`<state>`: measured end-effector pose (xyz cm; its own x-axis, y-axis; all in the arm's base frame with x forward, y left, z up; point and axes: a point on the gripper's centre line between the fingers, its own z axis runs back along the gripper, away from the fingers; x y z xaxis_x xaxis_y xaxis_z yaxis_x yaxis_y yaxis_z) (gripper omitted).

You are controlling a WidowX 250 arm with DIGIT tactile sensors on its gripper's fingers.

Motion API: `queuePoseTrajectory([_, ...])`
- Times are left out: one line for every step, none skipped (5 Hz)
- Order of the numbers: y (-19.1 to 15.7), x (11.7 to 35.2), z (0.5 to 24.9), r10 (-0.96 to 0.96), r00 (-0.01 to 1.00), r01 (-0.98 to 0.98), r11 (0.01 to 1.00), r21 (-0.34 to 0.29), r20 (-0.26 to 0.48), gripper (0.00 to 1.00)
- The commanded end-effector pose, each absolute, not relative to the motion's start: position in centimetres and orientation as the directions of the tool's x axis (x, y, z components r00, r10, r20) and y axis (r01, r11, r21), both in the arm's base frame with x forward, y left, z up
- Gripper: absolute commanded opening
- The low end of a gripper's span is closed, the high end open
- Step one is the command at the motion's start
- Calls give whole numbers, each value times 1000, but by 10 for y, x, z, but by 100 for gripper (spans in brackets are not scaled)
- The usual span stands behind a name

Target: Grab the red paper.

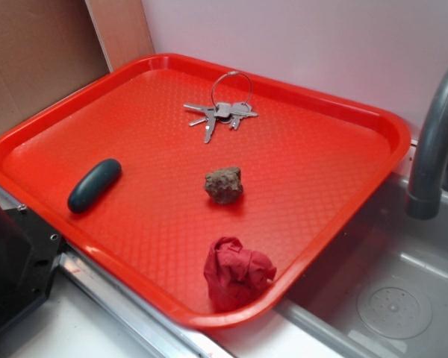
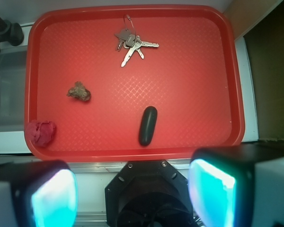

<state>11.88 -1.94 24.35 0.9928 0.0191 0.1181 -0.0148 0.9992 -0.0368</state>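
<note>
Crumpled at the near corner of the tray (image 1: 75, 97), the red paper (image 1: 237, 273) sits closest to the exterior camera, pressed against the raised rim where the near edge curves round. Beyond it, toward the middle of the tray, lies a brown lumpy rock (image 1: 224, 184), clearly apart from the paper. A dark oval object (image 1: 94, 184) rests near the tray's left edge, tilted diagonally. A bunch of keys (image 1: 220, 113) on a ring lies toward the far side. The tray spans a metal sink (image 1: 392, 291), and a grey faucet (image 1: 437, 142) arches at the right. Part of the counter (image 1: 52, 328) shows at the lower left beside a black piece of the robot's base.

From the wrist view, the gripper (image 2: 132, 196) fills the bottom of the frame, its two fingers (image 2: 52, 198) blurred and glowing teal at either side. The jaws stand wide apart with nothing between them, hanging over the near edge outside the tray (image 2: 229, 71). The red paper (image 2: 40, 133) lies in the tray's lower left corner, touching the rim, well off to the left of the gripper. The rock (image 2: 79, 91) sits above and right of it. The dark oval object (image 2: 148, 125) lies upright near the bottom rim, and the keys (image 2: 131, 43) rest near the top. The faucet (image 2: 4, 30) shows at the upper left.
</note>
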Motion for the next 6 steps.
queuePoseTrajectory([-19, 119, 244, 19, 993, -15, 999, -37, 118, 100])
queuePoseTrajectory([-62, 139, 193, 150, 988, -153, 971, -186, -26, 100])
queuePoseTrajectory([-98, 144, 153, 219, 972, -232, 945, -230, -81, 100])
queuePoseTrajectory([-138, 148, 111, 229, 954, -277, 921, -275, -194, 100])
queuePoseTrajectory([-167, 148, 80, 160, 958, -232, 921, -312, -238, 100])
queuePoseTrajectory([-167, 148, 80, 160, 958, -232, 921, -312, -238, 100])
